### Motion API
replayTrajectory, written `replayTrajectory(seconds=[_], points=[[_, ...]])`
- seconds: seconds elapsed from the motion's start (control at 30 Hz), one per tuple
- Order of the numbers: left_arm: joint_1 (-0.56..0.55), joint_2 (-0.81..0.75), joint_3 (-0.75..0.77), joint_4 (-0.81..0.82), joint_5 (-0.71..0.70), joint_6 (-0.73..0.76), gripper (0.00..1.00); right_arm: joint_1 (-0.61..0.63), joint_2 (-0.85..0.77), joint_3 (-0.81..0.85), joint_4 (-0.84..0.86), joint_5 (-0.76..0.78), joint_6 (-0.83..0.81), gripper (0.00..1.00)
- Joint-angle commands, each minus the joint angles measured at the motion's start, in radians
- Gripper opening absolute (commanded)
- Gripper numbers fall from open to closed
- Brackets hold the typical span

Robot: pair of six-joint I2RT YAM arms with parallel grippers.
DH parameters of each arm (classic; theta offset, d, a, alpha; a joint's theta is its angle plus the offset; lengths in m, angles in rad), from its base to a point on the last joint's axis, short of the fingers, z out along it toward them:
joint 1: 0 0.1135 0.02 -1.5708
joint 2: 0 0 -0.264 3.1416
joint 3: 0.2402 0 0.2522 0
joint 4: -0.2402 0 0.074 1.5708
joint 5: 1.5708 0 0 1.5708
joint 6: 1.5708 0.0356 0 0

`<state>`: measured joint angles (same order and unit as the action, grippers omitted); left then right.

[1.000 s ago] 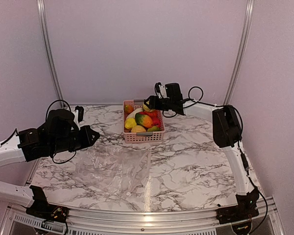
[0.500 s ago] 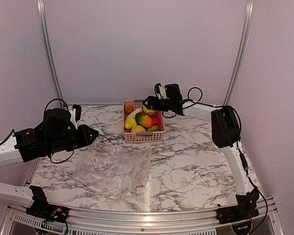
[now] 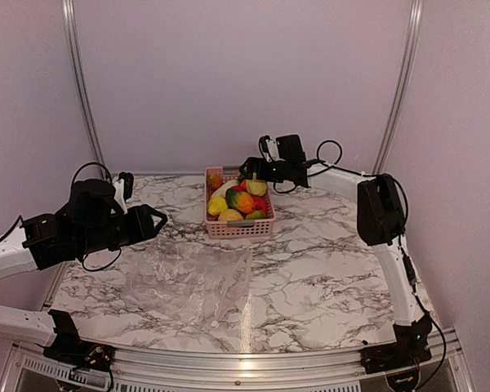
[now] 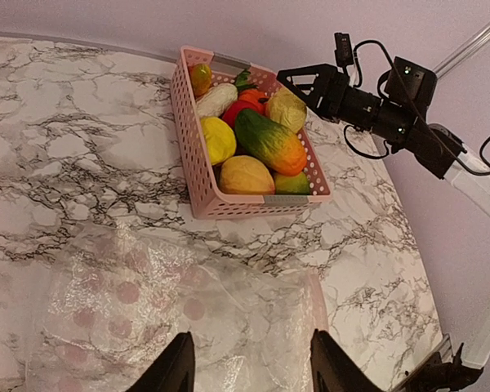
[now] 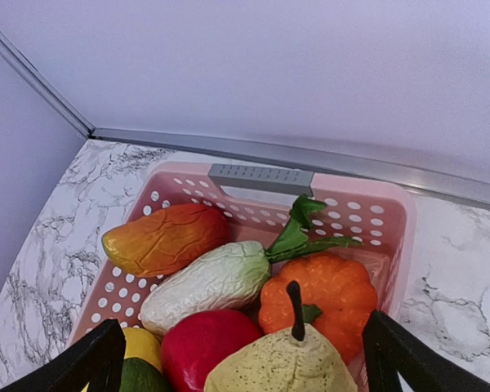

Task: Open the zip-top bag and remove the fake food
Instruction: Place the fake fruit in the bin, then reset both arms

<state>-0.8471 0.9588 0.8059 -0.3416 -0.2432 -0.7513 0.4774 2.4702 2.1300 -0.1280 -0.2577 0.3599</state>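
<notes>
We show a white, grey-veined marble counter [image 4: 65,122] with the large transparent crinkly zip-top bag [image 4: 171,318] lying flat on its near half, just in front of a pink slotted plastic basket [image 4: 188,155]. The glossy plastic fake food [image 4: 265,139] is heaped in that basket. The left hand [image 4: 253,367] hangs above the bag, its 2 fingers spread and gripping nothing. The right hand [image 5: 243,327] hovers over the basket's far right corner, spread wide on either side of a speckled yellow pear [image 5: 278,367], apart from it.
</notes>
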Motion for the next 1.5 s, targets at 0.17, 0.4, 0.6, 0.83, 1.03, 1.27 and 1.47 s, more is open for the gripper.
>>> replayTrajectory(seconds=[0.17, 0.4, 0.6, 0.83, 1.03, 1.27, 1.47], points=[[0.015, -0.004, 0.044, 0.059, 0.022, 0.024, 0.64, -0.004, -0.181, 0.019, -0.104, 0.097, -0.084, 0.99], [0.022, -0.001, 0.062, 0.078, 0.006, 0.047, 0.89, 0.015, -0.388, -0.191, -0.063, 0.151, -0.105, 0.99], [0.029, -0.015, 0.062, 0.099, -0.018, 0.065, 0.99, 0.065, -0.599, -0.415, -0.016, 0.202, -0.104, 0.99], [0.035, -0.042, 0.049, 0.142, -0.085, 0.116, 0.99, 0.147, -0.886, -0.729, 0.066, 0.252, -0.041, 0.99], [0.039, -0.017, 0.053, 0.168, -0.097, 0.167, 0.99, 0.168, -1.116, -0.932, 0.057, 0.319, 0.018, 0.99], [0.042, 0.005, 0.050, 0.230, -0.094, 0.203, 0.99, 0.168, -1.292, -1.053, -0.019, 0.353, 0.041, 0.99], [0.042, 0.037, 0.055, 0.252, -0.099, 0.185, 0.99, 0.168, -1.408, -1.137, -0.023, 0.372, 0.037, 0.99]])
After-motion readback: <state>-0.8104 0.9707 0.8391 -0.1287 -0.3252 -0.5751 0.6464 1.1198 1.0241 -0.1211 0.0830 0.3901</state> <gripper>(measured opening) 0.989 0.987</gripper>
